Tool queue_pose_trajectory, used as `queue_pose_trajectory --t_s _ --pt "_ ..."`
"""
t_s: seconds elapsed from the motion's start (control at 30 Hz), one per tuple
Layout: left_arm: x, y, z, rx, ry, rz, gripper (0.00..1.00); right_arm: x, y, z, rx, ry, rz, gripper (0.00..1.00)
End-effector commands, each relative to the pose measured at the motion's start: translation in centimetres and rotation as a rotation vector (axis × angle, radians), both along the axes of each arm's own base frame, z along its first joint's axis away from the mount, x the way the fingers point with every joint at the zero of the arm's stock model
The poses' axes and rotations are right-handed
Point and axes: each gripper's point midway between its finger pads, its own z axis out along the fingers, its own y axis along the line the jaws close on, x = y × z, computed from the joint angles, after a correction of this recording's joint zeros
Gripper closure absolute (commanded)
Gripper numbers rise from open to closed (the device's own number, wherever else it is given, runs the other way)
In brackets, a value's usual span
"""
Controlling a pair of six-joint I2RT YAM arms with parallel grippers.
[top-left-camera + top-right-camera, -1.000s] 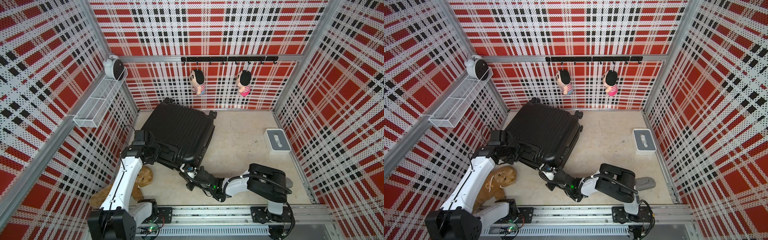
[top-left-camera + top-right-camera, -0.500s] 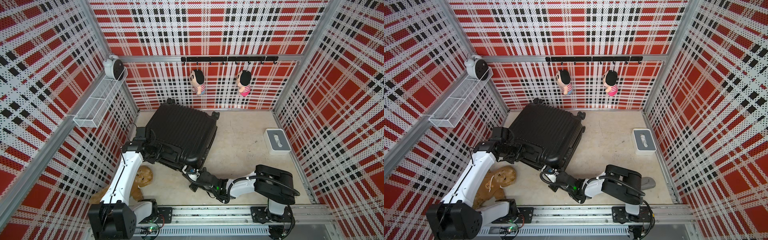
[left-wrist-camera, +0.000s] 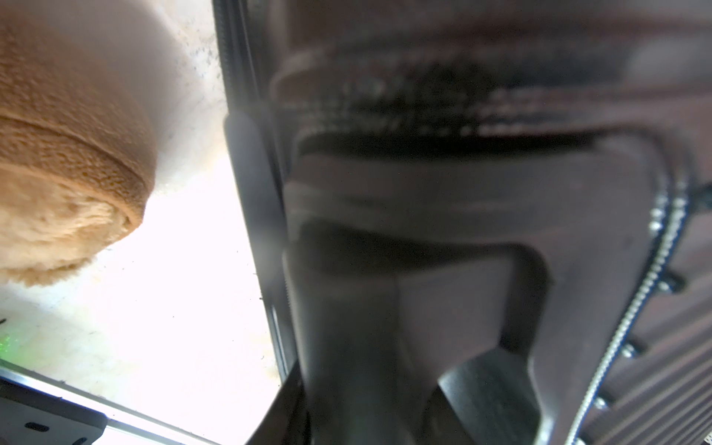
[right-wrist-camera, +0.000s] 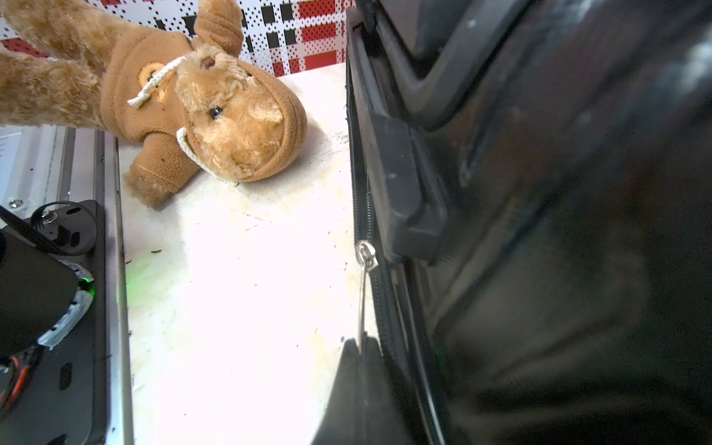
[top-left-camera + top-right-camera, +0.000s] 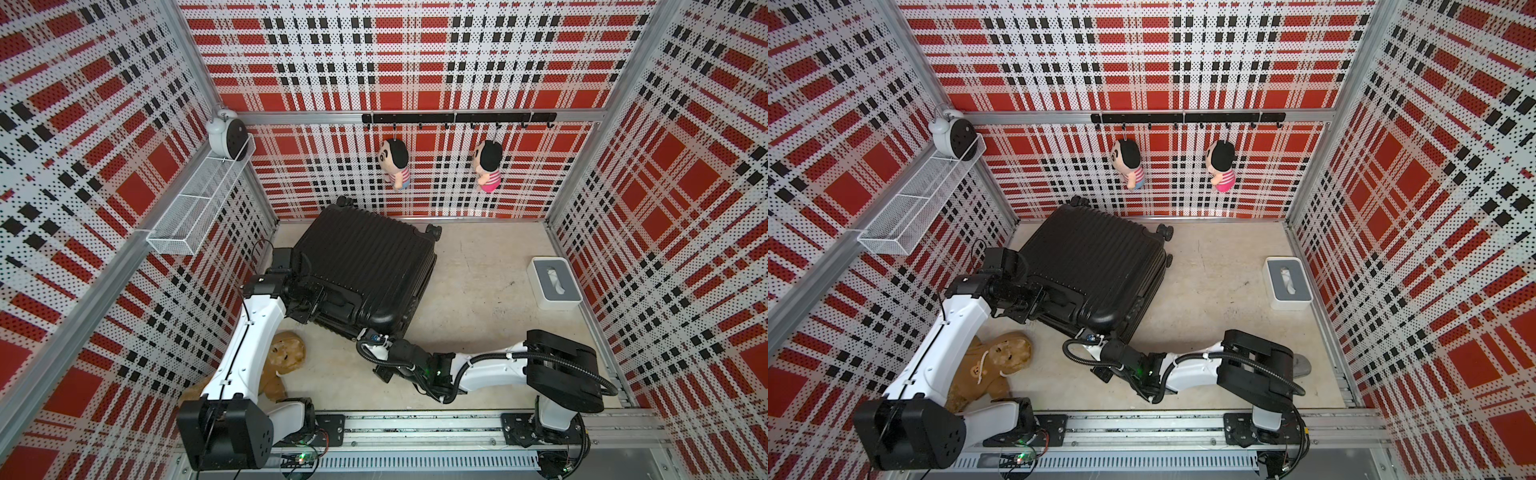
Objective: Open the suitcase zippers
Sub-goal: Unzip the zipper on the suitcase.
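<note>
I have the black ribbed hard-shell suitcase (image 5: 365, 266) lying flat on the beige floor (image 5: 478, 324), a little left of centre in both top views. Its long axis runs from the upper middle of the frame downward, leaning slightly left. The wheels (image 5: 433, 230) point at the back wall. The carry-handle end points down toward the rail at the bottom of the frame.

The thin black zipper track (image 4: 364, 185) follows the seam round the suitcase's edge. In the right wrist view, the small silver zipper pull (image 4: 366, 256) sits on it. Its tab lies along the track, pointing back at my right gripper (image 4: 362, 346), which is clamped tight on the tab's tip. In a top view that gripper sits at the suitcase's lower right corner.

My left gripper (image 5: 319, 300) is against the suitcase's lower left edge, by the carry handle. Its wrist view is dark and blurred, but it is about a third open and most likely has hold of the suitcase by the handle.

The white wire-mesh basket (image 5: 195, 208) on the wall at upper left has a white alarm clock (image 5: 226, 135) in its far end. The white-and-grey tissue box (image 5: 555, 289) at right shows a tissue in its slot. A brown plush bear (image 5: 286, 353) lies on the floor below and left of the suitcase.
</note>
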Motion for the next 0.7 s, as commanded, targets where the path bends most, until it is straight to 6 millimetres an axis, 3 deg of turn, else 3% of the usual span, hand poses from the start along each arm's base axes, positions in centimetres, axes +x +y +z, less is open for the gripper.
queue_pose_trajectory --t_s 0.0,0.07,0.3,0.5,0.67 --pt "5.3 1.5 5.9 0.142 -0.307 -0.052 1.0 -1.0 -0.5 0.1 -0.044 0.037 0.021 1.0" --pt "5.4 1.6 5.7 0.151 -0.303 -0.05 1.0 -0.5 -1.9 -0.5 -0.088 0.021 -0.024 1.0" --pt "6.0 2.2 5.9 0.178 -0.308 -0.037 1.0 -0.7 -5.0 0.3 -0.083 -0.023 -0.049 1.0" --pt "6.4 2.2 6.5 0.183 -0.321 -0.043 1.0 -0.2 -8.0 -2.0 -0.131 -0.022 -0.097 1.0" --pt "6.2 2.4 6.6 0.196 -0.322 -0.044 1.0 0.6 -10.9 -1.9 -0.135 -0.036 -0.169 1.0"
